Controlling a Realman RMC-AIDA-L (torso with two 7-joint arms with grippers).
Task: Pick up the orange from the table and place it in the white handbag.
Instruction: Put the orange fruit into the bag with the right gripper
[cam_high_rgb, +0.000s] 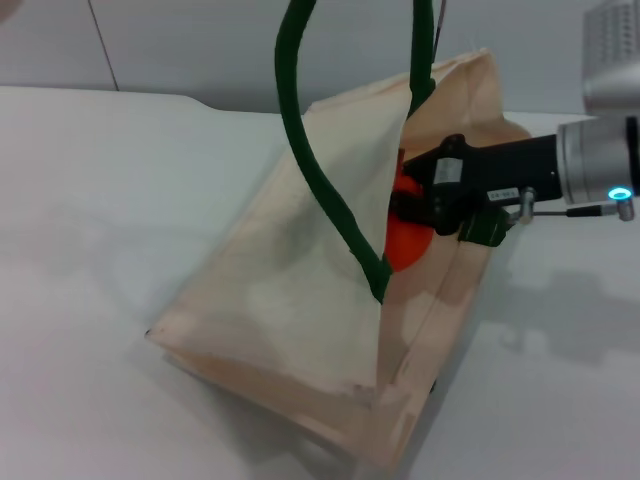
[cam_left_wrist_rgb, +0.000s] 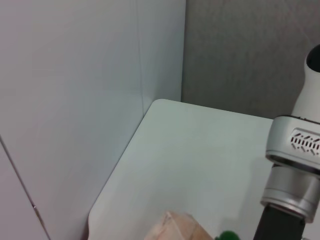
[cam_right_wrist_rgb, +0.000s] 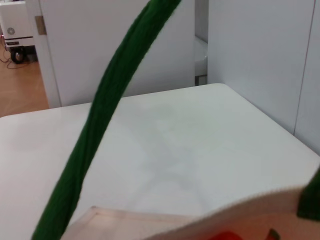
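The white handbag (cam_high_rgb: 290, 290) stands tilted on the table (cam_high_rgb: 90, 200), its mouth open towards my right side. Its dark green handles (cam_high_rgb: 320, 190) are pulled up out of the top of the head view. My right gripper (cam_high_rgb: 408, 205) reaches in from the right into the bag's mouth and is closing on the orange (cam_high_rgb: 408, 245), which is partly hidden behind a handle and the bag's front panel. In the right wrist view a handle (cam_right_wrist_rgb: 100, 130), the bag's rim (cam_right_wrist_rgb: 260, 210) and a sliver of the orange (cam_right_wrist_rgb: 227, 236) show. My left gripper is out of view.
A grey wall runs behind the table's far edge (cam_high_rgb: 230, 105). The left wrist view looks down on a table corner (cam_left_wrist_rgb: 160, 105), wall panels, a corner of the bag (cam_left_wrist_rgb: 175, 227) and my right arm (cam_left_wrist_rgb: 292, 170).
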